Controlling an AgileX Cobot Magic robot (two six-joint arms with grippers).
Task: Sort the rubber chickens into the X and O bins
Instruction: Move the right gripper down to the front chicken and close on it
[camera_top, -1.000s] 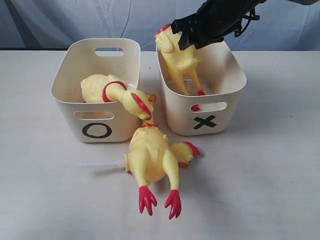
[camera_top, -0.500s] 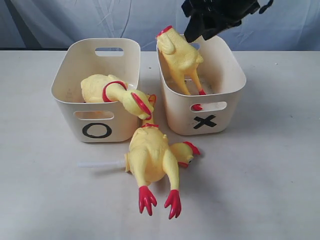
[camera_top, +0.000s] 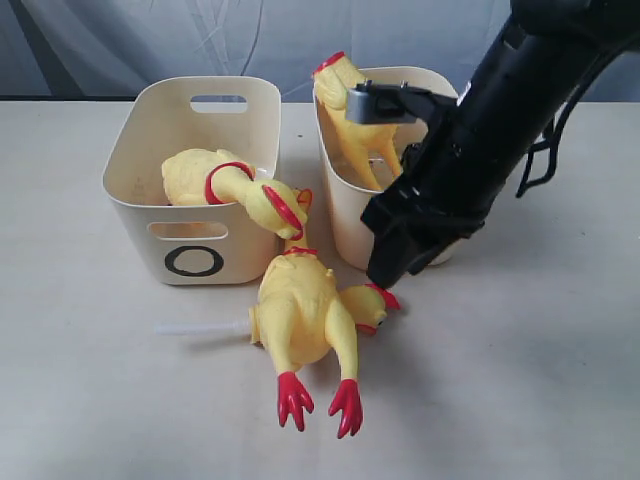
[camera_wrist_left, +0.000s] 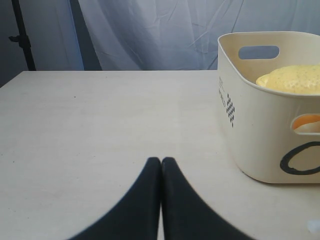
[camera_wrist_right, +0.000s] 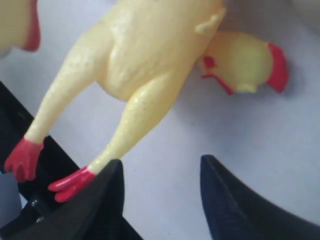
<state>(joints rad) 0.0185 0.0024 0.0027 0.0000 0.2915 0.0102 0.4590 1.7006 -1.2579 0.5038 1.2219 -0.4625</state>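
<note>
Just right of the chicken (camera_top: 300, 310) on the table, my right gripper (camera_wrist_right: 161, 161) hovers empty, jaws apart, so they can straddle its body next.

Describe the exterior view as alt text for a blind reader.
A black robot gripper reaches down toward a yellow rubber chicken lying on the table in front of two cream bins. Another chicken droops over the rim of the O bin, and a third stands in the other bin.

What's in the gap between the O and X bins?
Exterior view: the head of the chicken draped over the O bin rim hangs there, beside the X bin.
</note>
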